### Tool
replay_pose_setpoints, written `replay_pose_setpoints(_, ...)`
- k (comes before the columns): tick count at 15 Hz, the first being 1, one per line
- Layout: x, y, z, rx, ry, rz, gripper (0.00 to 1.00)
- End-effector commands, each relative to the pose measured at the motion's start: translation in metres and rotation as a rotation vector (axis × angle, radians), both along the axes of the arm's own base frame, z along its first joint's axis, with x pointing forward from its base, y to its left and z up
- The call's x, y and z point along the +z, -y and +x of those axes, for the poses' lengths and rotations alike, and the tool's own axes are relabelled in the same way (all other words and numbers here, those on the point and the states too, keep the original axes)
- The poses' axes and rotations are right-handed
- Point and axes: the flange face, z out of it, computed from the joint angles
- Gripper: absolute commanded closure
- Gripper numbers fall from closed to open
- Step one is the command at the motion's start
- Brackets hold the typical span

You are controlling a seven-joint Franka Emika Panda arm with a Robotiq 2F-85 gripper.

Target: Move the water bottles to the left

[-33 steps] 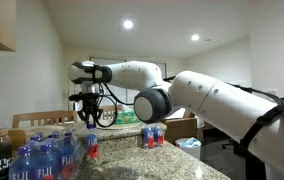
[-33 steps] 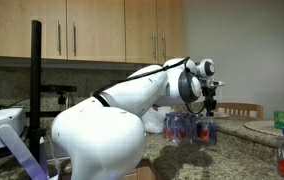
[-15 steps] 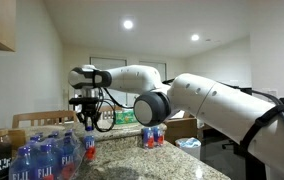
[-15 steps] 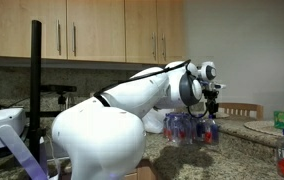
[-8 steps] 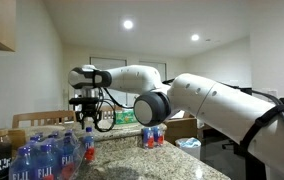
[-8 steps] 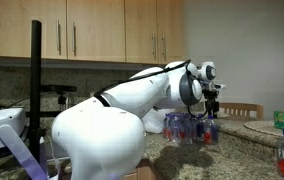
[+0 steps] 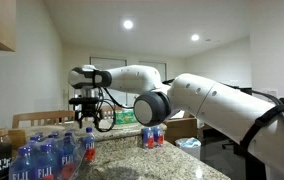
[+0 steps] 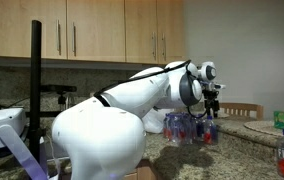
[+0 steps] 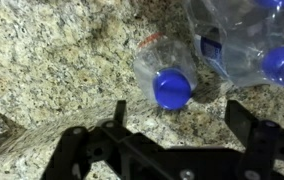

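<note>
Pincer (image 9: 179, 112): wide open. In the wrist view its fingers (image 9: 120, 112) stand on either side of the blue cap (image 9: 172, 88) of 1 water bottle (image 7: 90, 146), with a clear gap on each side. Nothing is held and no contact is visible.

The water bottle stands upright on the granite table (image 7: 152, 162), directly beneath the pincer (image 7: 89, 120) and just beside the wrapped FIJI pack (image 7: 37, 158). The other water bottles (image 7: 153, 137) stand grouped on the same table, well apart from it.

Change from 1 second earlier: the fingers were then closed in around the bottle's top and are now spread. The bottle now sits slightly lower in both exterior views.
</note>
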Motion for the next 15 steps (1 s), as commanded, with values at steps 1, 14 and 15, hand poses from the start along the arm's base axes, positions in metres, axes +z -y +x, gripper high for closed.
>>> replay_pose_setpoints(1,0.007,0.008,-0.005,0.041,-0.039,0.033,0.00)
replay_pose_setpoints(14,0.045,0.071,-0.025,0.208,-0.132,0.054,0.00)
replay_pose_setpoints(15,0.045,0.081,-0.025,0.221,-0.135,0.057,0.00)
